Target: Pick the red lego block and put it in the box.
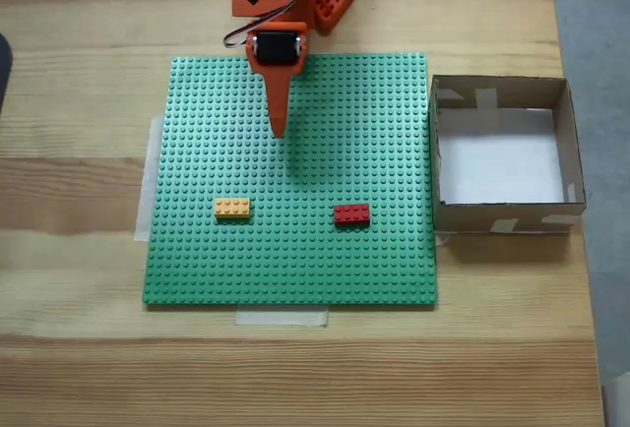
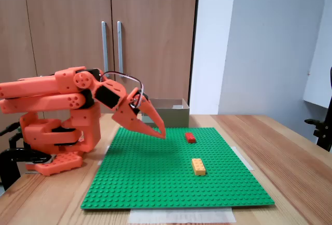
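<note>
The box (image 1: 569, 152) is seen standing on the wooden table (image 1: 79, 348) just beside the green baseplate (image 1: 197, 260), at its 3 o'clock edge in the top-down fixed view; only its white floor is visible inside. The red brick (image 1: 351, 213) lies flat on the baseplate toward 5 o'clock, well apart from the yellow brick (image 1: 232, 208). The gripper (image 2: 161, 133) is held above the plate near 12 o'clock, fingers together, empty.
</note>
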Motion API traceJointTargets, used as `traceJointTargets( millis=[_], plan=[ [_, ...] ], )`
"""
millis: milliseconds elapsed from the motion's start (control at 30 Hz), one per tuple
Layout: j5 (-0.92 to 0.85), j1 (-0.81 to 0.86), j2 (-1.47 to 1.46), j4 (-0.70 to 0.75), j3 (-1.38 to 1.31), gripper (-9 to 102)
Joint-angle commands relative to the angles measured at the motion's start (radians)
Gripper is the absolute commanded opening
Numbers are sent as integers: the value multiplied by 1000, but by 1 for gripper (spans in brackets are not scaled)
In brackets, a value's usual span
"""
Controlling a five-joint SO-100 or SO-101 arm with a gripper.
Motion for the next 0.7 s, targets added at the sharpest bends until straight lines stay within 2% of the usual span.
traceJointTargets(
  millis=[0, 667],
  plan=[
    [-3, -6, 6, 3, 8, -1],
    [14, 9, 6, 3, 8, -1]
  ],
)
